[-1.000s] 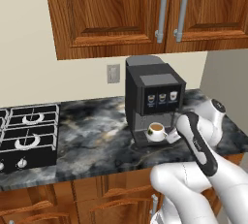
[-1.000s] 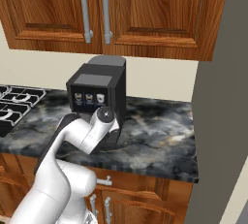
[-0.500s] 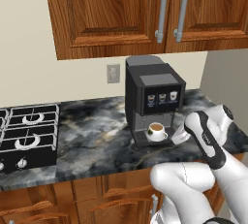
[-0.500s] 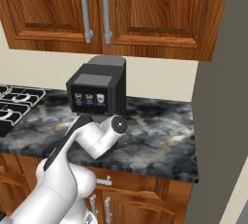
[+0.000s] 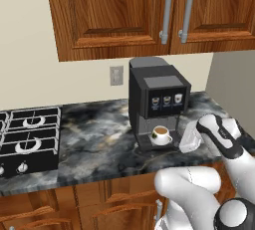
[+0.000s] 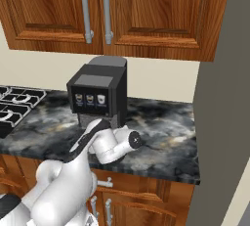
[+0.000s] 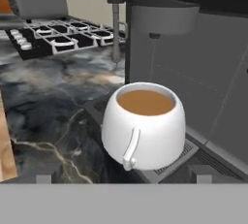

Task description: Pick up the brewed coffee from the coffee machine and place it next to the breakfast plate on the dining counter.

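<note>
1. The cup of coffee (image 7: 144, 126) sits centre frame on the coffee machine's (image 5: 157, 99) drip tray, handle facing the camera.
2. The gripper (image 7: 123, 175) holds nothing; fingertips (image 7: 44, 177) spread wider than the cup.
3. Risk: a fast approach could bump the cup, spilling coffee.

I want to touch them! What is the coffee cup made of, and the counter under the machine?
The coffee cup looks like smooth white ceramic, glossy and plain, though it might be plastic. The counter looks like polished dark stone, probably marble, going by its pale swirling veins.
</note>
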### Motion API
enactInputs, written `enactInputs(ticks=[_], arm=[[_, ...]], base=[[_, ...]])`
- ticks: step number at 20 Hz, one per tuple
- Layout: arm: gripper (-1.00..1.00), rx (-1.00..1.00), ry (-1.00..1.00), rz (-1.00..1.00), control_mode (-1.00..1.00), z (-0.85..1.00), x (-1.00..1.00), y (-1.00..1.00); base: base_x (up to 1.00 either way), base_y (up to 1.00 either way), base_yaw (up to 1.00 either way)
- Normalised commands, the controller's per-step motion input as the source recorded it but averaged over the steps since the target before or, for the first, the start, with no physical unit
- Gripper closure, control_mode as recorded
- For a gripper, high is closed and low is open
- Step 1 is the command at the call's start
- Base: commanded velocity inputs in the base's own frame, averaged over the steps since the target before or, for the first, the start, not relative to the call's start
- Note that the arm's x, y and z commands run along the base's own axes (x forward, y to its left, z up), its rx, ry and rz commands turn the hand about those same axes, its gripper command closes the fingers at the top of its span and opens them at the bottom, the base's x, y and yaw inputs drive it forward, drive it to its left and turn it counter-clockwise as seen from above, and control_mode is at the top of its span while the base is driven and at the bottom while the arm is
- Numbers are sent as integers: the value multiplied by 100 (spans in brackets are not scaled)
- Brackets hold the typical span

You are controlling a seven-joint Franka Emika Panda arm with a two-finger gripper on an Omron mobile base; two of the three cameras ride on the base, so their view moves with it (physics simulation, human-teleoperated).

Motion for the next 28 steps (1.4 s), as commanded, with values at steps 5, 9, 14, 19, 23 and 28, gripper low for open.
enactInputs(ticks=[5,9,14,19,23,28], arm=[[-100,13,-6,5,-100,-11,12,4],[-100,9,0,0,-100,-1,0,12],[-100,8,0,0,-100,0,-2,12],[-100,5,0,-1,-100,0,-27,26],[-100,1,0,-6,-100,0,-2,18],[-100,0,0,-13,-100,0,7,9]], base=[[0,0,0],[0,0,0],[0,0,0],[0,0,0],[0,0,0],[0,0,0]])
